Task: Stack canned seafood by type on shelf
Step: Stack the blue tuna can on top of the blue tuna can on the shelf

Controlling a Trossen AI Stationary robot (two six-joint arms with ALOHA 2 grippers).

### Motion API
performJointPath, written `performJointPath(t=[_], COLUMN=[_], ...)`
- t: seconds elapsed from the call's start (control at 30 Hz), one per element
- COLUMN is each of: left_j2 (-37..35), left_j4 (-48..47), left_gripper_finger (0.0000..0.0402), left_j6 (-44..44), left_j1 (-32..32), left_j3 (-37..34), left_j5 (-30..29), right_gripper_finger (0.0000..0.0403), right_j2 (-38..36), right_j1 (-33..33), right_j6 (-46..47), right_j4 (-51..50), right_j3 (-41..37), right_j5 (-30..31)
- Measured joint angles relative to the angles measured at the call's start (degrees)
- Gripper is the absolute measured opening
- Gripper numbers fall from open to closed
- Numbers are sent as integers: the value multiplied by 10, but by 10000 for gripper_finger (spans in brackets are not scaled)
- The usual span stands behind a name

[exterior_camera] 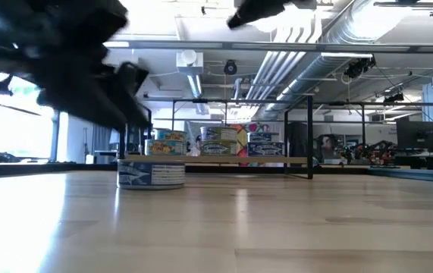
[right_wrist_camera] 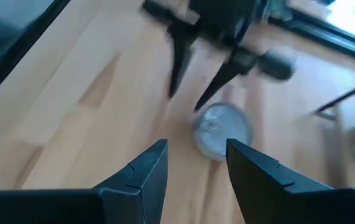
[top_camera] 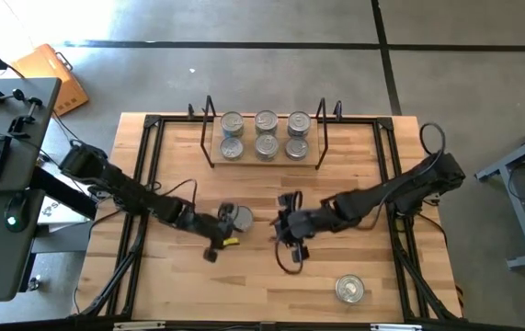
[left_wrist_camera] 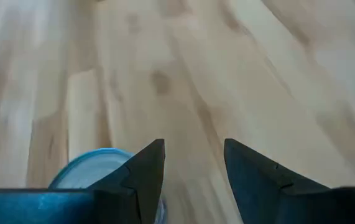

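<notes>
A short round tin [top_camera: 237,217] with a shiny silver top and a blue printed label sits on the bench [top_camera: 271,276] left of centre. The left hand [top_camera: 227,223] hovers right at it, fingers spread and empty; in its own wrist view the tin's rim lies off to one side of the fingers rather than between them. The right hand [top_camera: 288,230] hangs nearby, facing the tin, fingers parted and holding nothing.

My worry is that offset: closing from here could catch only the rim and push the slick tin across the smooth wood, or tip it. The two hands are also near each other, so a reach from both could collide.

Six silver-topped tins [top_camera: 265,135] stand in rows on the shelf [top_camera: 264,162], a pale board between black wire ends, at the far edge. One more tin [top_camera: 349,289] lies alone near the bench's front right, well apart. The bench is pale, grained butcher-block wood in a black frame.
</notes>
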Motion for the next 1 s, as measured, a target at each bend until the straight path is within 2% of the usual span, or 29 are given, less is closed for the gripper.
performJointPath(t=[0.1, 0.27, 0.4, 0.5, 0.7, 0.83, 1.0], left_j2=[0, -1, -1, -1, 22, 72, 128], left_j4=[-43, -111, -124, -123, -103, -55, 48], left_gripper_finger=[158, 158, 158, 157, 130, 94, 29], left_j6=[100, 147, 179, 208, 253, 256, 254], left_j1=[-20, -14, 8, 21, 37, 42, 42], left_j3=[3, 3, 1, -5, -18, -16, -12], left_j5=[-30, -114, -94, -71, -75, -98, -129], right_gripper_finger=[156, 156, 156, 156, 156, 156, 156], right_j2=[2, 1, 0, -7, -37, -62, -89], right_j1=[19, 49, 79, 104, 160, 193, 230], right_j6=[4, 60, 101, 119, 122, 119, 142], right_j4=[57, 192, 254, 262, 255, 235, 201], right_j3=[-59, -157, -194, -199, -199, -199, -199], right_j5=[-1, 0, 5, 22, 106, 165, 240])
